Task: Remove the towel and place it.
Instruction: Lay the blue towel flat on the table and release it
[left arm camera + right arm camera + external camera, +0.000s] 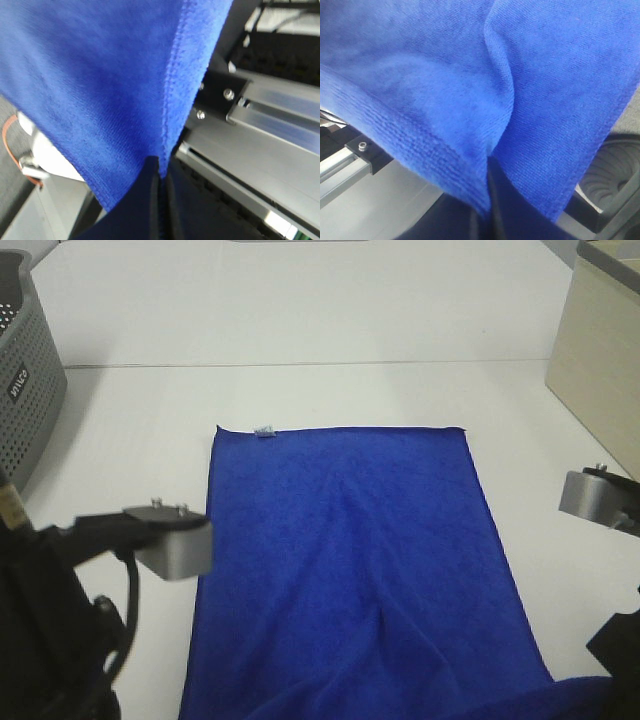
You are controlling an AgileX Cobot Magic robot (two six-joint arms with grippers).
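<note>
Left claw (159, 172) and right claw (487, 167) both clamped tight on towel (350, 560) hem. Spreading step in hand. Next, probably: open both and let go of towel.

Soft, diffuse light washes the white table (330, 310) almost to glare in the exterior high view, leaving only a faint shadow beside the grey basket (25, 380), while the blue towel (350, 560) reads saturated, its gentle folds picked out in darker tone. That picture is slightly hazy, and the arm hardware (50, 640) in its near corners sits dark and out of focus. Both wrist views are close and blurred: the cloth's pile smears in the left wrist view though its stitched hem is sharper, and the metal rails (270, 125) behind catch pale streaks of glare.
</note>
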